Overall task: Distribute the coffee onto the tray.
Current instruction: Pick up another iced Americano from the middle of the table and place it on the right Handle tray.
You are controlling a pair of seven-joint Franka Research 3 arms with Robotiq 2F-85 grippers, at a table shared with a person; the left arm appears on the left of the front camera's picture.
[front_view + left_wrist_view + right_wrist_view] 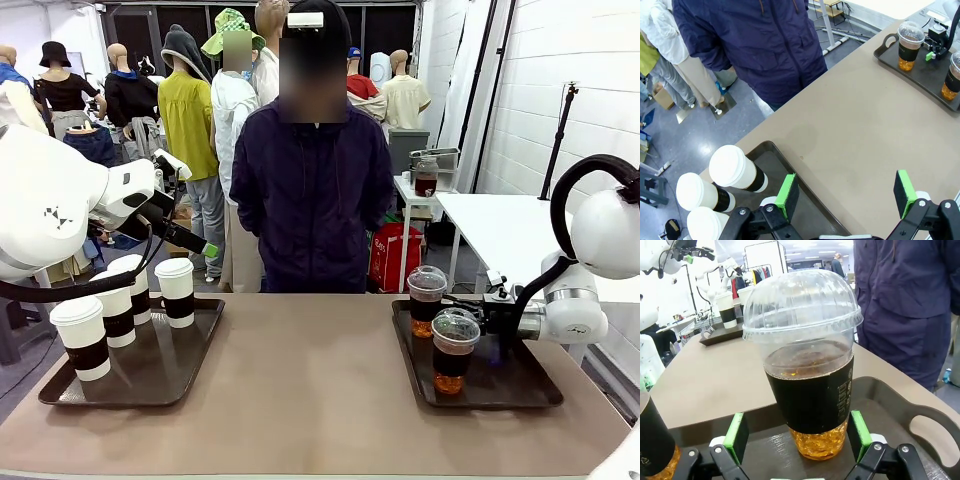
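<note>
Both sets of jaws stand open. The right gripper [799, 440] is low over the right tray [520, 385], its green pads [736, 436] on either side of a clear dome-lidded cup [807, 370] of amber-brown drink; whether the pads touch the cup cannot be told. This is the far one of the two plastic cups (the other clear cup [454, 351] stands nearer the camera on the same tray, just beside it).

The left gripper [845, 192] hangs above the table [310, 380], at the inner edge of the left tray [160, 375], holding nothing. Four white paper cups with dark sleeves stand on that tray: one [177, 292] at the far inner corner, two [133, 288] [114, 309] behind the arm, and one [82, 337] nearest the camera.

A person in a dark blue jacket [312, 190] stands at the far side of the table.
</note>
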